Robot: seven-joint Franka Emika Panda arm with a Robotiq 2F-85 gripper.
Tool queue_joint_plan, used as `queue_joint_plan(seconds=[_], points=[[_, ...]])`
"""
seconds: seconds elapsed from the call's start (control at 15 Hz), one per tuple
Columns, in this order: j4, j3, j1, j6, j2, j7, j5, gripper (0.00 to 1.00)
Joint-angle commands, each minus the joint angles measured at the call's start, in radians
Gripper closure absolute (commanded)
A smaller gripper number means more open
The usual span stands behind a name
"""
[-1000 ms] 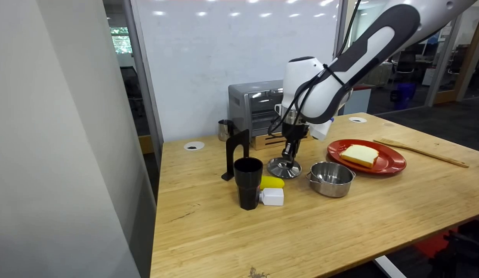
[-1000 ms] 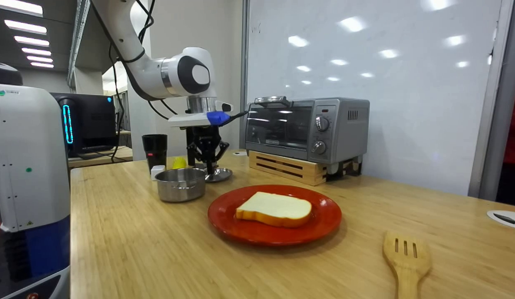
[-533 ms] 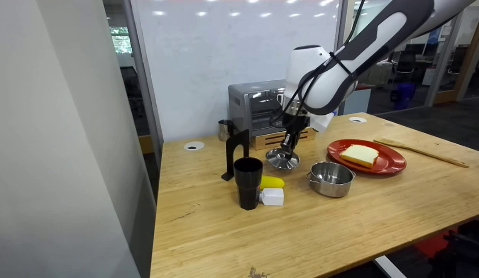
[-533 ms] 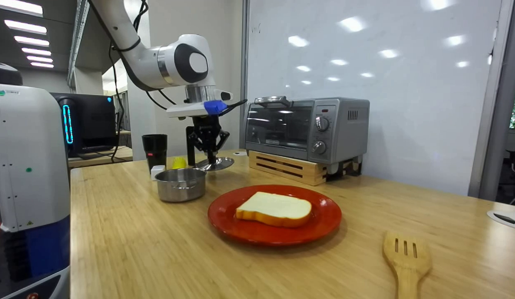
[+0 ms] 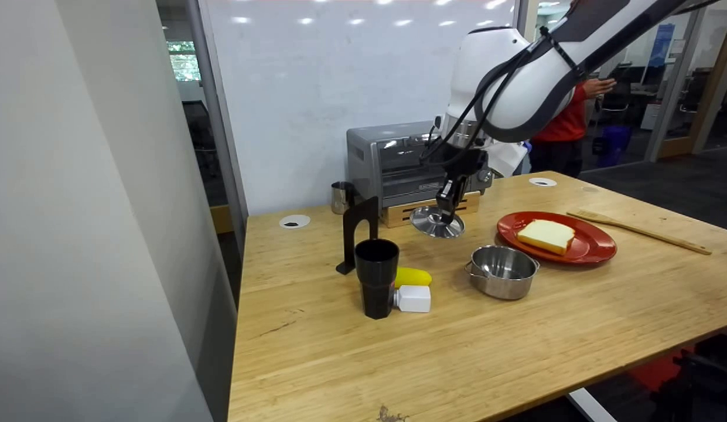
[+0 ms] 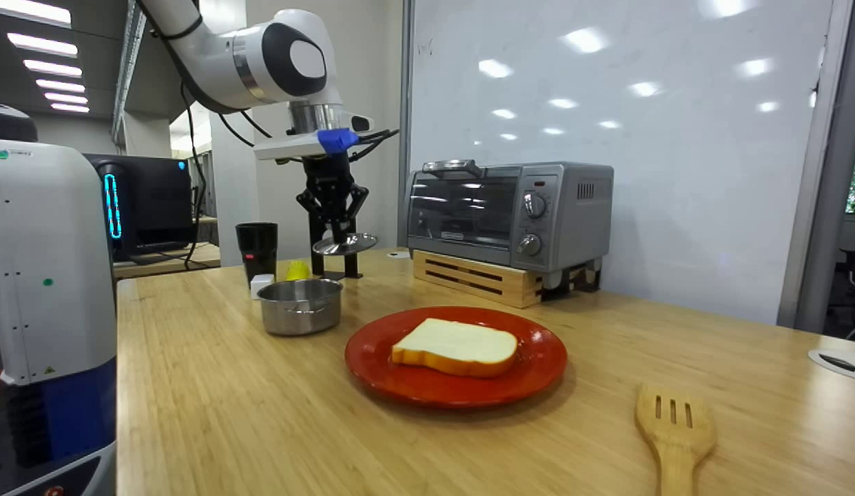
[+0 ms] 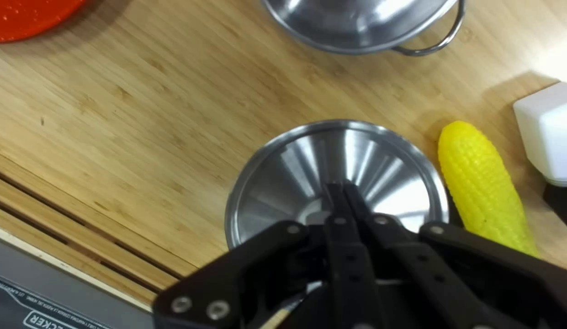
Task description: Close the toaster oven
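While the arm is hanging over the bench, its jaws are standing almost fully together, pinching the steel lid near its middle. The lid is hanging clear of the bench, slightly tilted, apart from the oven. The oven is standing at the back of the bench, on a slatted wooden rack in front of the whiteboard. Its door is looking shut in an exterior view; the handle is jutting out along the door's upper edge, and two knobs are sitting to one side of it. The pot is standing near the lid, lower down on the bench. In an exterior view the black cup is standing upright, with the corn lying just beside it and the white bottle lying on its side. The black stand is rising behind the cup, and the jug is standing near the oven. In both exterior views the bread is lying on the plate, and the spatula is lying near it. A person in red is standing beyond the bench, partly hidden behind the arm.
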Motion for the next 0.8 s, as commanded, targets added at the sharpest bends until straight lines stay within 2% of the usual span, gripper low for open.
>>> queue_joint_plan(seconds=[0.0,0.4,0.73], points=[[-0.100,0.013,0.013,-0.054,-0.121,-0.021,0.065,0.99],[-0.250,0.019,0.045,-0.104,-0.272,-0.045,0.159,0.99],[-0.346,0.002,0.053,-0.114,-0.349,-0.037,0.163,0.99]])
